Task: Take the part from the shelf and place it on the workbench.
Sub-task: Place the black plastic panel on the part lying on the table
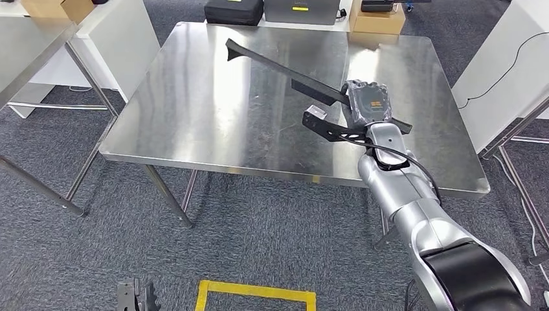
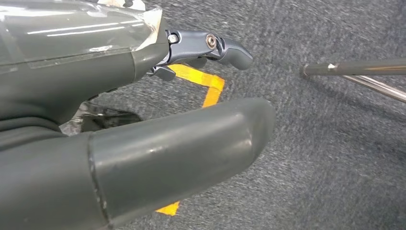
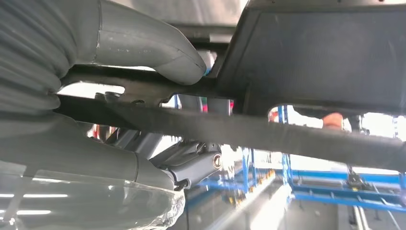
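Black, stiff, lanky part, right of centre over the steel workbench, looks tip-prone; my right hand clenches its thick end.

My right hand grips a long matt black plastic part. Beneath it lies the scuffed, glossy steel workbench. Rough grey carpet lies under my left hand.

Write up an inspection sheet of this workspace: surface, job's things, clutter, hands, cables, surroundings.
Surface: steel workbench, bare and shiny.
Job's things: long black part, held above the workbench, not yet set down.
Clutter: nothing seen on the workbench.
Hands: right hand grips the part; left hand holds nothing, over carpet.
Cables: black cable along the right forearm.
Surroundings: grey carpet, yellow floor tape, cardboard box and black case beyond the workbench.
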